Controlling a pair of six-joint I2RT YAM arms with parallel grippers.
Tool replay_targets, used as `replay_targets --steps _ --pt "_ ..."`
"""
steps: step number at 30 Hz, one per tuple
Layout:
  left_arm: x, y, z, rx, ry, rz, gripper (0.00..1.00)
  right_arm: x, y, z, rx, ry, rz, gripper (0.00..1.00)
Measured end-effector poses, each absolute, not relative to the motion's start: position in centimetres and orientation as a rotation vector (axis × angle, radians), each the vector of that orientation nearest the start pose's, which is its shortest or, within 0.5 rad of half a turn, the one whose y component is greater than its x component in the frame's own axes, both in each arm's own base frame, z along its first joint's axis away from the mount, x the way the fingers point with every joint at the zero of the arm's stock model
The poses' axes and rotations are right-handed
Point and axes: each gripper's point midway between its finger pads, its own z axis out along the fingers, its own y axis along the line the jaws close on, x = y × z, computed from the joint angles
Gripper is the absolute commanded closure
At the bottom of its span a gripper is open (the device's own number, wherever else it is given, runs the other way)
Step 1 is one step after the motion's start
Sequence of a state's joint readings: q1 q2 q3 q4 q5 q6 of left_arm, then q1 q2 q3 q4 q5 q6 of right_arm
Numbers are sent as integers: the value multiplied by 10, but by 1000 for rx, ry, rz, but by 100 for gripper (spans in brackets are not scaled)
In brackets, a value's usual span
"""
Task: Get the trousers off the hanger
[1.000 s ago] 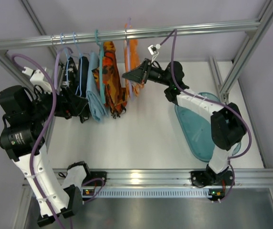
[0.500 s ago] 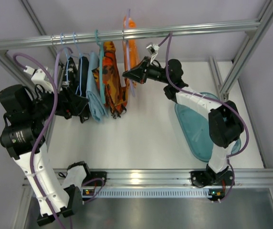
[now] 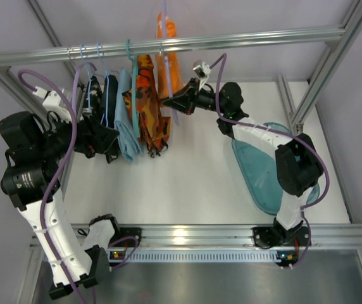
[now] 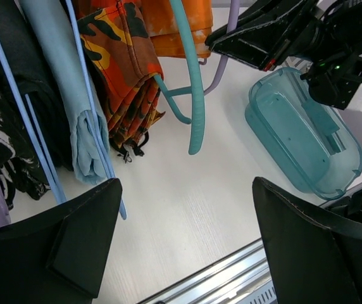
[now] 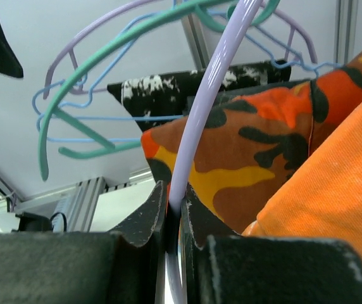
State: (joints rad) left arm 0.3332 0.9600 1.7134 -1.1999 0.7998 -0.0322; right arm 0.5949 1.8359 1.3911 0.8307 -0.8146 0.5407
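The plain orange trousers (image 3: 170, 39) hang on the pale lilac hanger (image 3: 167, 88), raised so their top shows above the rail. My right gripper (image 3: 169, 101) is shut on the hanger's thick shoulder arm. In the right wrist view the lilac hanger (image 5: 214, 95) runs up from between the closed fingers of the right gripper (image 5: 176, 212), with the trousers (image 5: 336, 190) at the right. My left gripper (image 3: 108, 142) is open and empty to the left of the hanging clothes, its fingers (image 4: 73, 253) wide apart. The left wrist view also shows the trousers (image 4: 174, 25) and the hanger (image 4: 223, 63).
The metal rail (image 3: 263, 38) carries an orange-and-black patterned garment (image 3: 149, 107), a teal hanger (image 3: 132, 82), a light blue garment (image 3: 125, 120), light blue hangers (image 3: 100, 76) and dark clothes (image 3: 109, 95). A teal tray (image 3: 266, 171) lies on the white table at the right.
My right gripper has turned, tilting the lilac hanger with the trousers; the trousers' top now shows further above the rail. The left arm has barely moved.
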Motion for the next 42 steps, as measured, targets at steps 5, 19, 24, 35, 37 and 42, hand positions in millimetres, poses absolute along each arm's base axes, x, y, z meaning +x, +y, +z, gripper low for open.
replay_targets --steps 5,19,24,35,37,42 --pt "197 -70 425 175 1892 -626 9 335 400 328 -809 1265 1439 100" --pt "201 -90 461 262 1781 -788 14 247 342 342 -705 1446 1535 100" --pt "222 -89 490 257 1724 -842 15 220 318 371 -627 1445 1547 100" --pt "260 -154 496 338 1745 -1101 14 188 280 362 -448 1572 1504 100" --pt "265 -166 497 347 1742 -1137 14 189 275 361 -413 1587 1476 100" --pt "265 -220 492 462 1697 -1255 13 192 265 356 -373 1610 1400 100"
